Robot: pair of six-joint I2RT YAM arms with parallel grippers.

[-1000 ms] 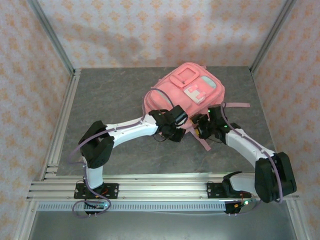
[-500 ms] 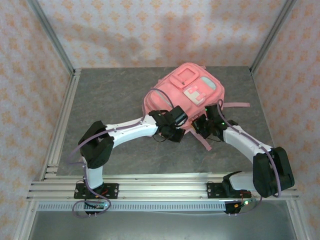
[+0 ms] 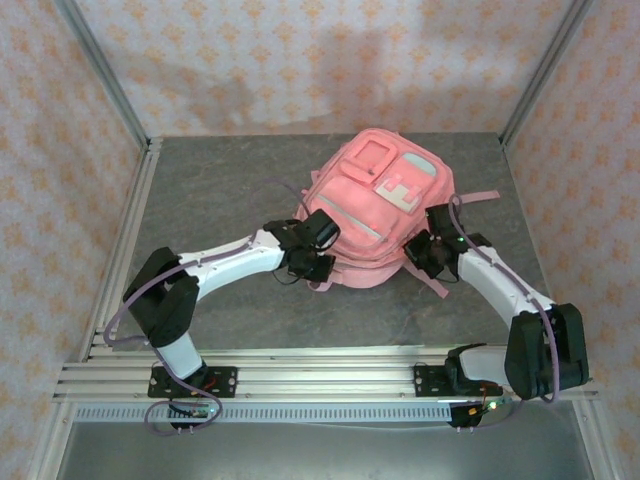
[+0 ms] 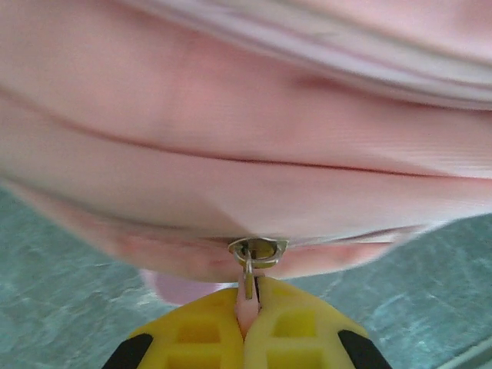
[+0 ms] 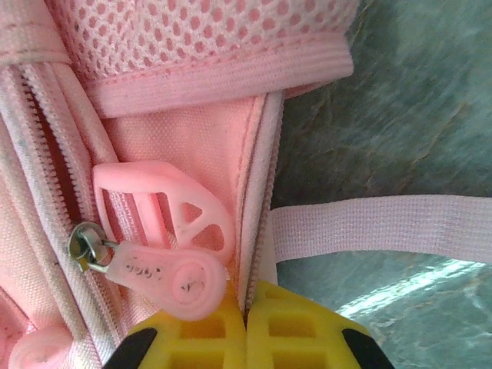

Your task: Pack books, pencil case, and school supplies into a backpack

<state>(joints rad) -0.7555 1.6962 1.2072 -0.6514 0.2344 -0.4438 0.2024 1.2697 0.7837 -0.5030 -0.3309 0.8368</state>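
Observation:
The pink backpack lies flat at the back middle of the table, front pockets up. My left gripper is at its near left edge. In the left wrist view the yellow fingers are shut on a pink zipper pull tab just below its metal slider. My right gripper is at the near right edge of the backpack, its fingers shut on the fabric seam beside the zipper. A pink rubber zipper pull rests against the left finger. The books, pencil case and school supplies are out of view.
A pink strap runs across the grey table to the right of my right gripper. Another strap end sticks out at the backpack's right. Metal frame posts and patterned walls close in the table on three sides.
My left gripper has moved left along the backpack's near edge with the zipper pull. The backpack has turned and shifted slightly rightward. My right gripper has shut on the backpack's edge.

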